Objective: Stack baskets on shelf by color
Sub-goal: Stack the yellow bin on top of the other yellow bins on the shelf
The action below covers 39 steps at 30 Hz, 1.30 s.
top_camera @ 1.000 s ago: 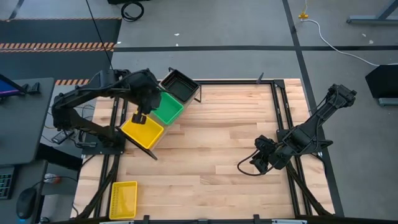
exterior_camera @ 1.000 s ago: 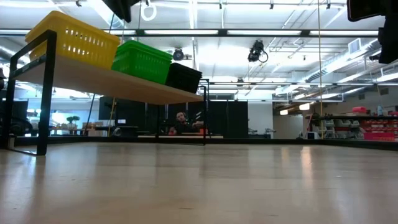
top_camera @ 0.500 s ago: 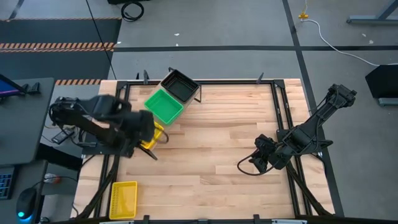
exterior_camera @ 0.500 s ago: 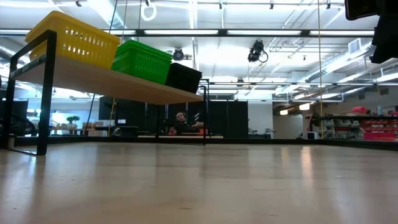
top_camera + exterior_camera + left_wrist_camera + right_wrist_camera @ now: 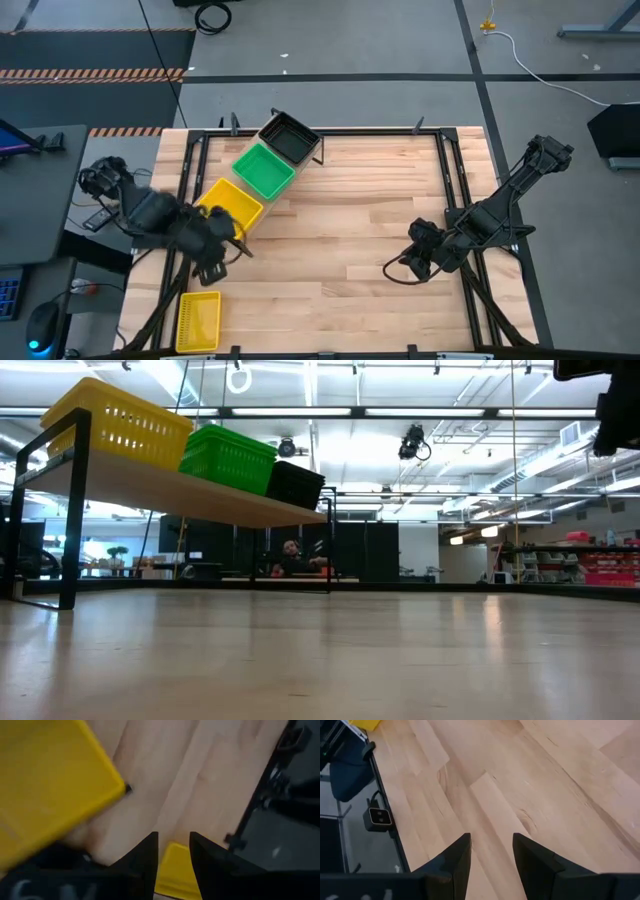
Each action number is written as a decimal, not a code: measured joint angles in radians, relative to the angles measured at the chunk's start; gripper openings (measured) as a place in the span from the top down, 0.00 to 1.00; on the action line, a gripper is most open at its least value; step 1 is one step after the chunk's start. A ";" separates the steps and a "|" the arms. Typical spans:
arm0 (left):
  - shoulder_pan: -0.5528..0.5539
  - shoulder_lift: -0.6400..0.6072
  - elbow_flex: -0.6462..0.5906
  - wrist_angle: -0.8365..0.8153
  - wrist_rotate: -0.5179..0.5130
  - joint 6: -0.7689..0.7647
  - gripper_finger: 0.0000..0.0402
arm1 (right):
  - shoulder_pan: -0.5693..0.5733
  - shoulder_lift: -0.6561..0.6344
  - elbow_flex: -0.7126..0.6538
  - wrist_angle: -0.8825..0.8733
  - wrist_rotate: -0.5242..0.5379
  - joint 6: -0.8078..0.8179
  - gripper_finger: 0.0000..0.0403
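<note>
The shelf (image 5: 190, 495) stands at the table's far left and carries a yellow basket (image 5: 231, 209), a green basket (image 5: 263, 171) and a black basket (image 5: 290, 138) in a row. How many lie in each pile I cannot tell. Another yellow basket (image 5: 198, 321) rests flat on the table at the near left corner. My left gripper (image 5: 215, 257) hovers open between the shelf's yellow end and that loose basket (image 5: 173, 869), touching nothing. My right gripper (image 5: 398, 268) waits open over bare wood (image 5: 490, 820) at the right.
Black frame rails (image 5: 452, 190) run along the table's edges. The middle of the wooden tabletop (image 5: 340, 230) lies between the arms. Grey floor and a cable (image 5: 530, 62) lie beyond the far edge. A person (image 5: 290, 555) sits far behind the table.
My left gripper has left its place over the shelf's yellow basket and swung toward the table's near left, ending beside the shelf's near end, closer to the loose yellow basket. The baskets on the shelf have stayed put. The right arm barely moved.
</note>
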 joint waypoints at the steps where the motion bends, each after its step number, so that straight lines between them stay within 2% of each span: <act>1: -0.026 0.006 0.000 -0.001 -0.012 -0.080 0.71 | 0.000 0.000 0.000 0.000 0.000 -0.008 0.62; 8: -0.167 0.111 0.000 -0.008 -0.069 -0.609 0.71 | 0.012 0.000 0.000 0.002 -0.037 -0.025 0.62; 15: -0.238 0.280 -0.001 -0.008 0.053 -1.018 0.71 | 0.044 0.000 0.000 0.002 -0.031 -0.049 0.62; 18: -0.266 0.346 -0.001 0.024 0.119 -1.139 0.70 | 0.059 0.000 0.000 0.003 -0.031 -0.072 0.62; 21: -0.286 0.396 -0.001 0.086 0.158 -1.195 0.69 | 0.082 0.000 0.000 0.009 -0.052 -0.070 0.62; 28: -0.288 0.480 -0.001 0.089 0.219 -1.237 0.68 | 0.140 0.000 0.000 0.015 -0.056 -0.069 0.62; 34: -0.288 0.548 -0.001 0.166 0.224 -1.250 0.67 | 0.172 0.000 0.000 0.021 -0.030 -0.041 0.62; 39: -0.302 0.612 -0.001 0.165 0.227 -1.253 0.67 | 0.183 0.000 0.000 0.023 -0.046 -0.021 0.62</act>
